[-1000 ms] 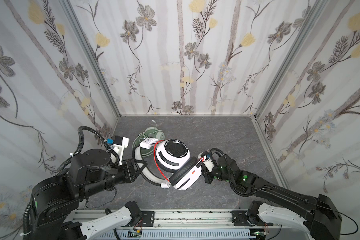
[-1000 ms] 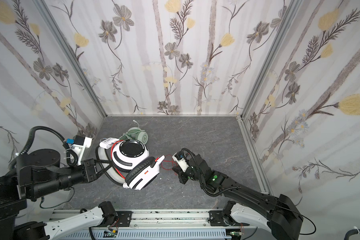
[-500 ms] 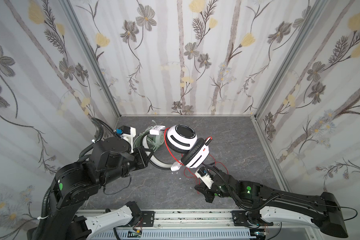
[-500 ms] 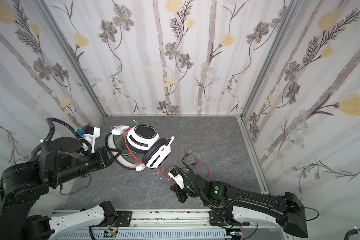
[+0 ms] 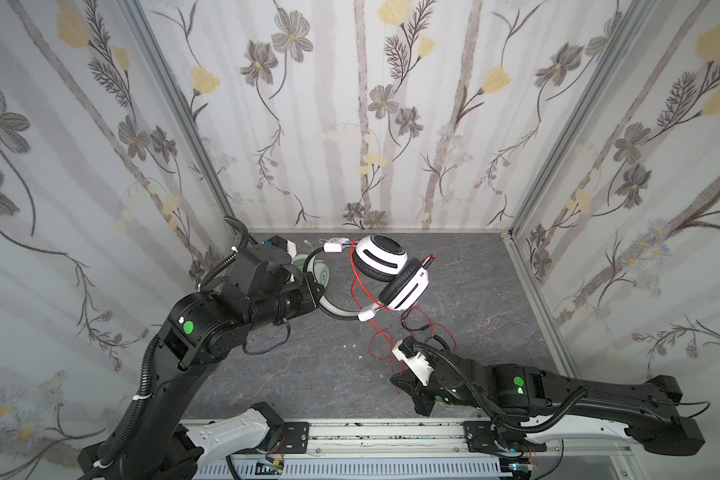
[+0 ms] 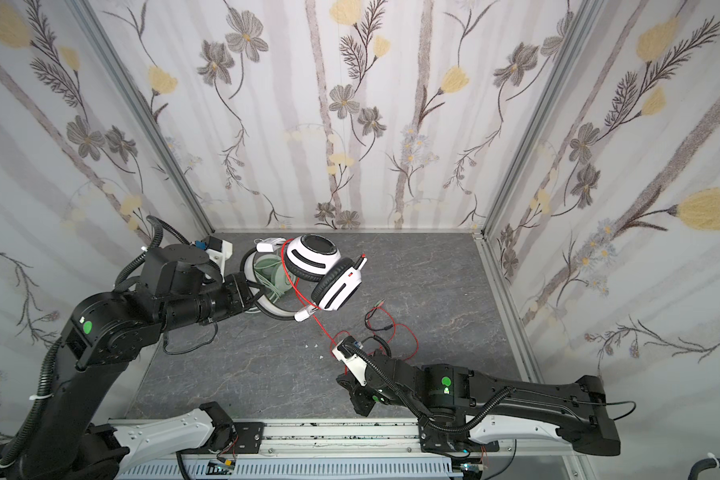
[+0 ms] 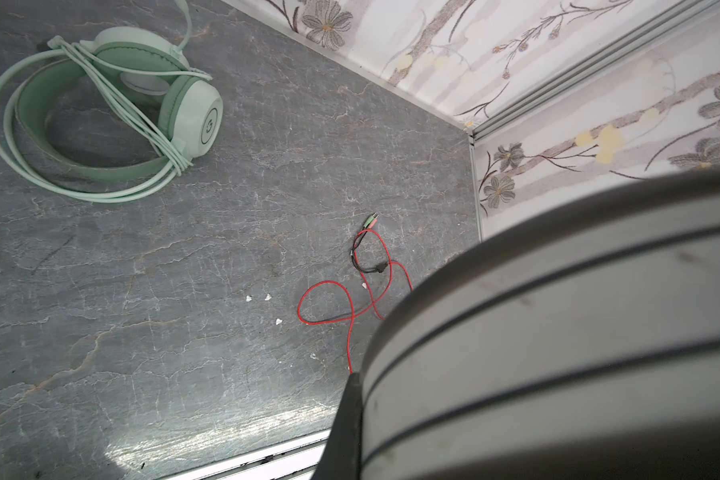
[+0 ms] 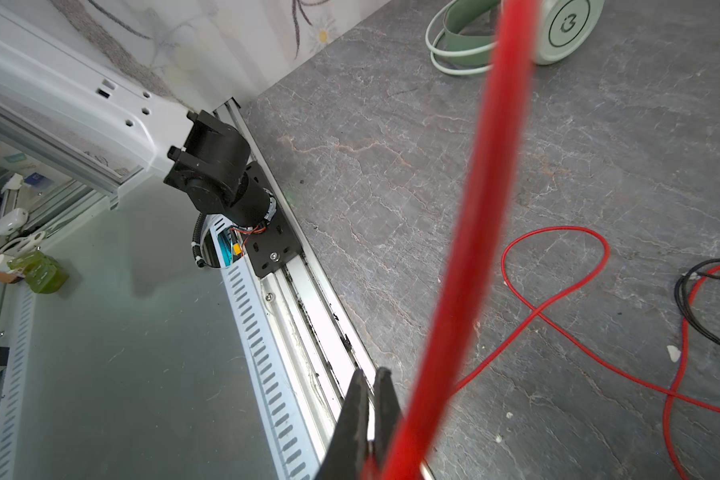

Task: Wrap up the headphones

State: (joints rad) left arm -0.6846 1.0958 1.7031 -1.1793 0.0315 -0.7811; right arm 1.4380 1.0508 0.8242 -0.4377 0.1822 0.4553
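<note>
The white-and-black headphones (image 5: 381, 259) (image 6: 313, 259) hang tilted above the floor near the back. My left gripper (image 5: 320, 298) (image 6: 253, 296) is shut on their white headband (image 7: 558, 332), which fills much of the left wrist view beside one finger (image 7: 345, 424). Their thin red cable (image 5: 377, 328) (image 8: 474, 249) runs down to my right gripper (image 5: 400, 384) (image 6: 345, 380) (image 8: 371, 419), shut on it low near the front. More cable lies looped on the floor (image 7: 329, 303). The mint green headphones (image 5: 319, 272) (image 7: 100, 104) lie at the back left, cable wound round them.
Floral walls close in the grey stone-patterned floor (image 5: 308, 374) on three sides. The metal rail (image 5: 391, 432) runs along the front edge. The cable's plug end (image 7: 368, 220) (image 6: 377, 305) rests mid-floor. Small white crumbs (image 5: 350, 345) lie nearby.
The left gripper has carried the white-and-black headphones towards the back wall. The right gripper has drawn the red cable away from the ear cup towards the front rail.
</note>
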